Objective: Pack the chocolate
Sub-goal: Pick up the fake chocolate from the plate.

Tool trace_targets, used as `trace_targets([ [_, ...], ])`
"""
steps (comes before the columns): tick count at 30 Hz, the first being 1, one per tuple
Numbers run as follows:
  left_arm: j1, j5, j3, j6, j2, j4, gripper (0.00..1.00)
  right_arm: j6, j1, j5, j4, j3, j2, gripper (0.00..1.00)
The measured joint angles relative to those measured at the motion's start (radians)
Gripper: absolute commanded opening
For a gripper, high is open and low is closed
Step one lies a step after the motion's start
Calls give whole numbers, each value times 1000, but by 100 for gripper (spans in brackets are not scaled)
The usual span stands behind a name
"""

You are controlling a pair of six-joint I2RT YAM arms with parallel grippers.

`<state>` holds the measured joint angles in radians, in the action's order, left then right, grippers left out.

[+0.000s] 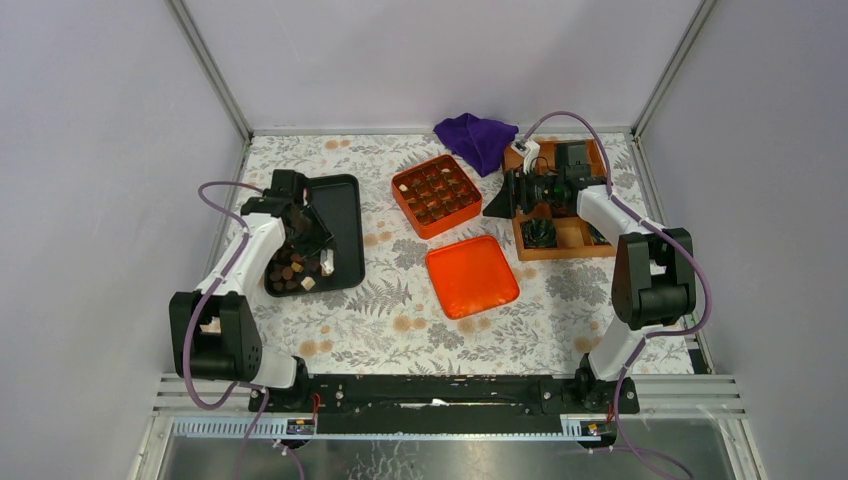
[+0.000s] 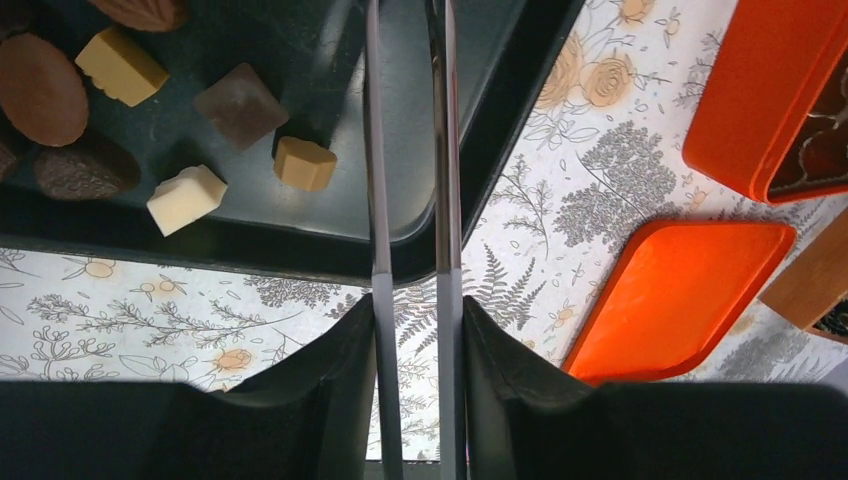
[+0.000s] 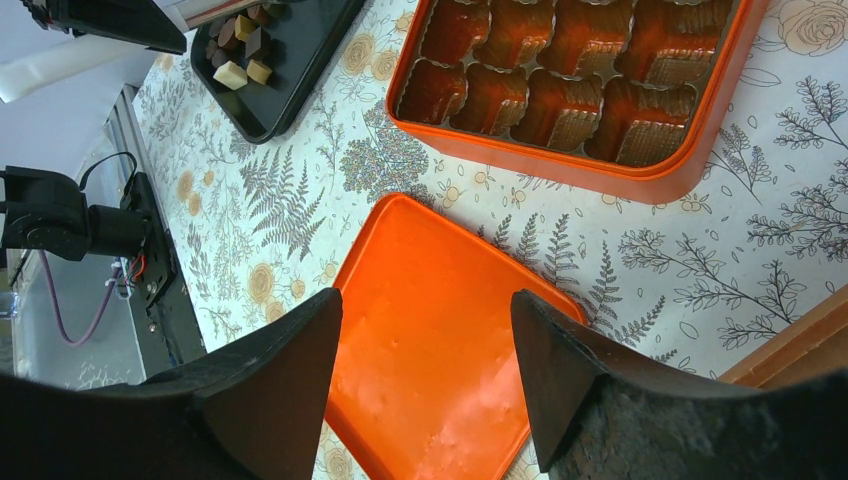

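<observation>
chocolate along tray rim, lid apart

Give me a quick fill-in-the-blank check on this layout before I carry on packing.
1. The tray holding the loose chocolate is ___ in colour.
2. With its lid lying flat on the table, the orange box stands ___.
3. The cloth behind the box is ___.
4. The right fingers hold ___.
Missing words: black; open; purple; nothing.
</observation>
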<state>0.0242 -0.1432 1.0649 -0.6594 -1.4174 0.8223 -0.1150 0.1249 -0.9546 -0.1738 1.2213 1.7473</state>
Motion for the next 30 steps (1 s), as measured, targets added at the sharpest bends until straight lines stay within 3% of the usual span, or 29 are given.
trace_targets([
  [5, -3, -35, 28, 66, -13, 0, 32, 0, 0, 0, 0, 0, 0, 70],
  [15, -23, -37, 39, 129, -64, 2, 46, -1, 0, -1, 0, 0, 0, 71],
  [30, -85, -26, 90, 155, -121, -2, 48, -1, 0, -2, 0, 0, 0, 71],
])
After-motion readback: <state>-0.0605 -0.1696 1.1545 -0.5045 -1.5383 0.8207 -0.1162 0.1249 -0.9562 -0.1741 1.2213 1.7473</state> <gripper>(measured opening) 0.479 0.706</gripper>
